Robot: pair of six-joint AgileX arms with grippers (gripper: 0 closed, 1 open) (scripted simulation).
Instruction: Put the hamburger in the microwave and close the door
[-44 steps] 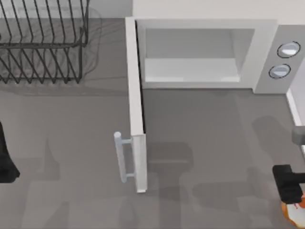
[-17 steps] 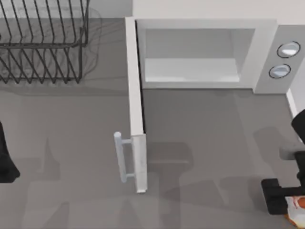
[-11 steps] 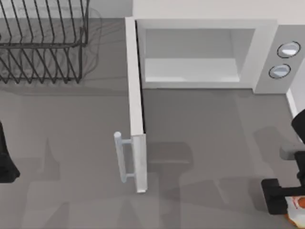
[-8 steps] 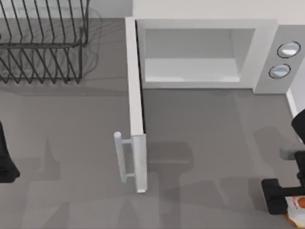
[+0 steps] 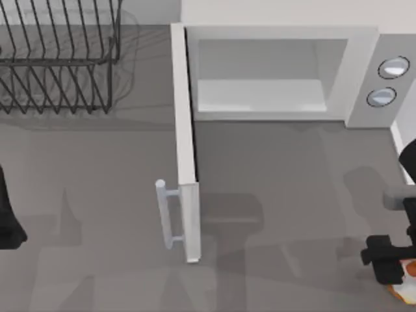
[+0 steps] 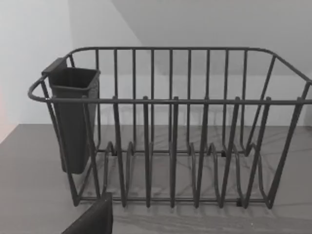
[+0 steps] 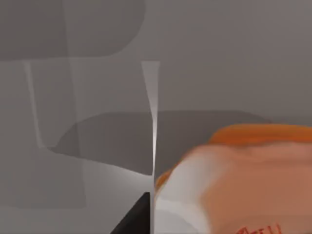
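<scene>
The hamburger (image 5: 408, 276) is an orange-and-tan lump at the table's front right corner, and it looms close in the right wrist view (image 7: 243, 175). My right gripper (image 5: 392, 261) sits on it, shut on the hamburger, with one dark finger (image 7: 136, 219) against its side. The microwave (image 5: 364, 58) stands at the back with its pale cavity (image 5: 260, 84) exposed. Its door (image 5: 185, 143) swings out toward the front, and the bar handle (image 5: 166, 214) faces left. My left arm (image 5: 6, 221) is parked at the left edge.
A black wire rack (image 5: 58, 58) stands at the back left, with a dark cup (image 6: 73, 117) hung on one end. Two silvery knobs (image 5: 393, 67) sit on the microwave's grey panel. Bare grey table (image 5: 292, 195) lies between the door and my right gripper.
My right gripper turned and dropped around the hamburger, then its near finger moved in against it. The hamburger has shifted slightly toward the back. The left arm and the door have not moved.
</scene>
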